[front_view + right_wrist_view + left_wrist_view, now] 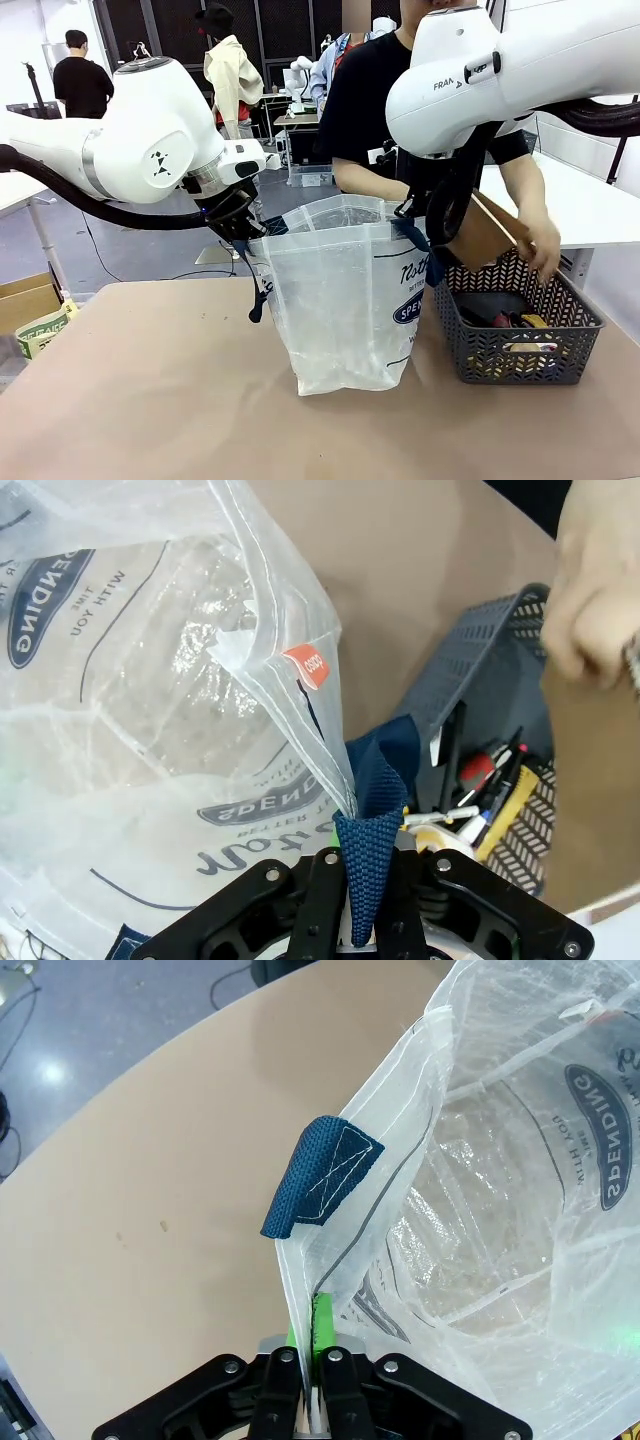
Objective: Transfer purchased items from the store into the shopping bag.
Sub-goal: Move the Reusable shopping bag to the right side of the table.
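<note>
Bag (345, 300) is stood upright on the table (150, 400), with its long axis vertical and its mouth opened upward. The bag's left rim is clamped by the left gripper (310, 1365), whose fingers are closed on the clear plastic near the left strap (320, 1175). The bag's right rim is held up by the right gripper (362, 880), closed on the right strap (372, 850). The basket (500, 368) is set just right of the bag; pens and small items (490, 780) are contained in it. Right of the bag's mouth, above the basket, a brown cardboard piece (485, 235) is held by a person's hand (545, 250).
</note>
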### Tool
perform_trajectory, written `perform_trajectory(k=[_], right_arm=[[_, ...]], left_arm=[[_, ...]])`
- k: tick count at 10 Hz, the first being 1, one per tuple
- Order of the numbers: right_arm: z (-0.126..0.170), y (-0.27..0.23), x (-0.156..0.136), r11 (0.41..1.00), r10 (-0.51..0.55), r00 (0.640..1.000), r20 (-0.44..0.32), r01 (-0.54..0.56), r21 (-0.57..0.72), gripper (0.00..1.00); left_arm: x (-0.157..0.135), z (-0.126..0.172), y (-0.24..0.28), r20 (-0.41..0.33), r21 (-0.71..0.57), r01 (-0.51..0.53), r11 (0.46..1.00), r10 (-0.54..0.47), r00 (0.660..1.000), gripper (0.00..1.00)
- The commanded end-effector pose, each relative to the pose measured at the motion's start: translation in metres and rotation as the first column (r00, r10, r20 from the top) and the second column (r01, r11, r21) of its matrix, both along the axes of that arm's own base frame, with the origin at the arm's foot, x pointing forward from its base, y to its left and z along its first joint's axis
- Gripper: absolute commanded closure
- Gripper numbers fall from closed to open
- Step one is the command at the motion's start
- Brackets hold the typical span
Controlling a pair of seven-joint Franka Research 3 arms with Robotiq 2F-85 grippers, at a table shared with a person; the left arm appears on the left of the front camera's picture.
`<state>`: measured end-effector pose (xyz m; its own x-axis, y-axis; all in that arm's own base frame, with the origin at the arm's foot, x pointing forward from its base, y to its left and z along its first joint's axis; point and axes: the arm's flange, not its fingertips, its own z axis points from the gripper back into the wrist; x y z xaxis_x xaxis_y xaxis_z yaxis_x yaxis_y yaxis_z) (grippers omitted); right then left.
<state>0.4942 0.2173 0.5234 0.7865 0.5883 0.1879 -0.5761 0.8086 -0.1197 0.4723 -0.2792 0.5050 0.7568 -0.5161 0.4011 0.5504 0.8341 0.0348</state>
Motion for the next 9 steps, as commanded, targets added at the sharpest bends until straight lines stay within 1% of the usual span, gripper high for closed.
perform_trajectory(k=[1, 3, 4, 5, 6, 9], right_arm=[[0.0000, 0.0005, 0.0004, 1.000, 0.000, 1.000, -0.009, 0.000, -0.004, 1.00], [0.0000, 0.0005, 0.0004, 1.000, 0.000, 1.000, -0.009, 0.000, -0.004, 1.00], [0.0000, 0.0000, 0.0000, 1.000, 0.000, 1.000, 0.000, 0.000, 0.000, 1.00], [-0.0005, -0.0008, -0.0012, 1.000, 0.013, 1.000, 0.005, -0.013, 0.002, 1.00], [-0.0005, -0.0015, -0.0007, 1.000, 0.028, 0.999, 0.016, -0.028, 0.005, 1.00], [-0.0011, -0.0008, -0.0001, 0.999, 0.050, 0.999, 0.021, -0.050, -0.008, 1.00]], left_arm=[[-0.0006, -0.0014, -0.0001, 0.004, 0.009, -0.017, 1.000, 0.017, 1.000, 1.00], [-0.0006, -0.0014, -0.0001, 0.004, 0.009, -0.017, 1.000, 0.017, 1.000, 1.00], [0.0000, 0.0000, 0.0000, 0.000, 0.000, 0.000, 1.000, 0.000, 1.000, 1.00], [-0.0004, 0.0011, -0.0010, 0.036, 0.016, 0.007, 1.000, -0.008, 0.999, 1.00], [-0.0018, 0.0018, -0.0015, 0.053, 0.026, 0.019, 0.999, -0.020, 0.998, 1.00], [-0.0040, 0.0022, -0.0013, 0.060, 0.050, 0.035, 0.998, -0.038, 0.997, 1.00]])
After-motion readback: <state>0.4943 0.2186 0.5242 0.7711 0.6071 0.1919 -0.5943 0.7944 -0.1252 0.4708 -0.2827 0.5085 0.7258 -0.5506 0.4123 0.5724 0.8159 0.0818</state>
